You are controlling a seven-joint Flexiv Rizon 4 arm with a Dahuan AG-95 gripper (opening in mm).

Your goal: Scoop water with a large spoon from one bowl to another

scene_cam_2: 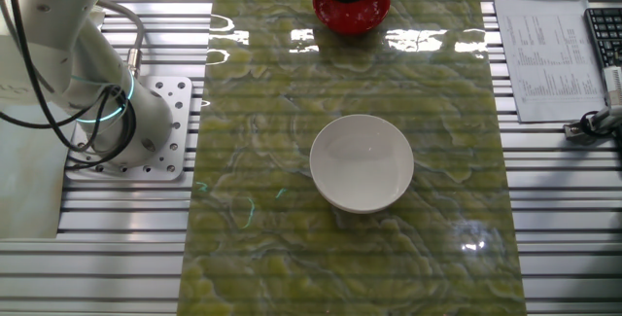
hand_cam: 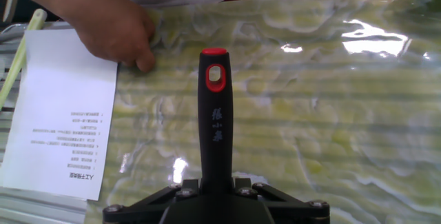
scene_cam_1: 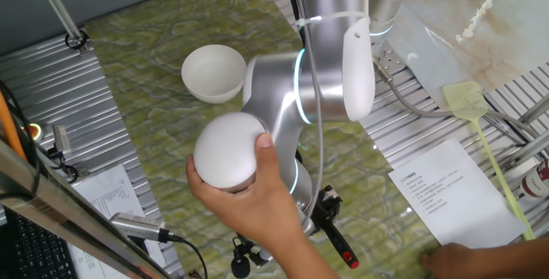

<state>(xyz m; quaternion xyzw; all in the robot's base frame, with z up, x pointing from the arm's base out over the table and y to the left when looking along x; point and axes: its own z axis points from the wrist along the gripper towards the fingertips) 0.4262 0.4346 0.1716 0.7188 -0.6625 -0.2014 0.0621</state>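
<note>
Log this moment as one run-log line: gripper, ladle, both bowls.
gripper: shut on ladle handle | ladle scoop: in red bowl | white bowl: mid-table, apart | person's hand: on arm

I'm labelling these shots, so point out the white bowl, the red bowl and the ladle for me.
white bowl (scene_cam_2: 362, 163), the other fixed view, inner bottom.
red bowl (scene_cam_2: 364, 10), the other fixed view, inner wall right of the scoop.
ladle (hand_cam: 215, 131), hand view, middle of the black handle.
</note>
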